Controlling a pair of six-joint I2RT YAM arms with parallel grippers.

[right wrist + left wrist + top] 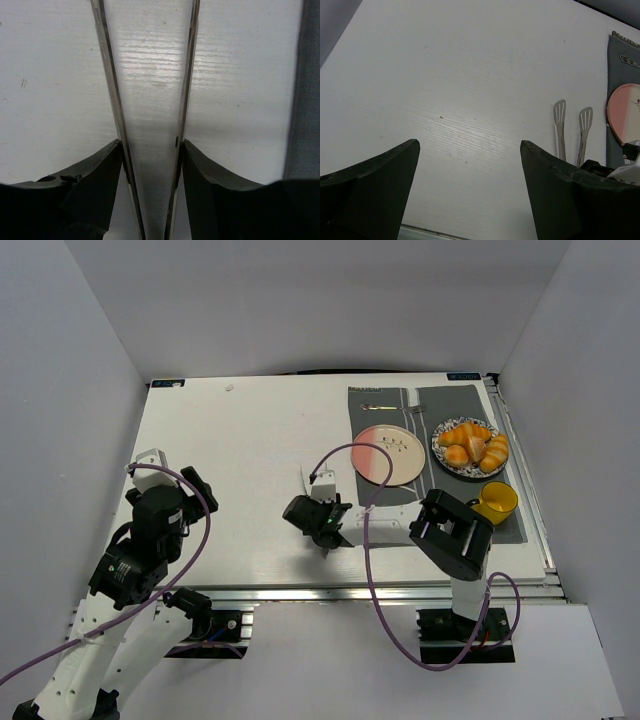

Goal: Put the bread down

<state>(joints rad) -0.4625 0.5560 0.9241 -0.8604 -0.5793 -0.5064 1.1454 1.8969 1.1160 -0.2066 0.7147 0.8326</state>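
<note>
The bread (457,455) sits with croissants (492,450) on the speckled plate (462,475), right of the pink plate (388,455). My right gripper (150,150) clasps tongs (110,75); my left gripper (470,145) is released.

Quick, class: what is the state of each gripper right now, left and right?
Left gripper: open, holding nothing.
Right gripper: closed on the metal tongs, one finger outside each arm.

The bread (457,455), a small glossy golden-orange oval bun, lies on the speckled plate (437,447); croissants (492,452) beside it.
</note>
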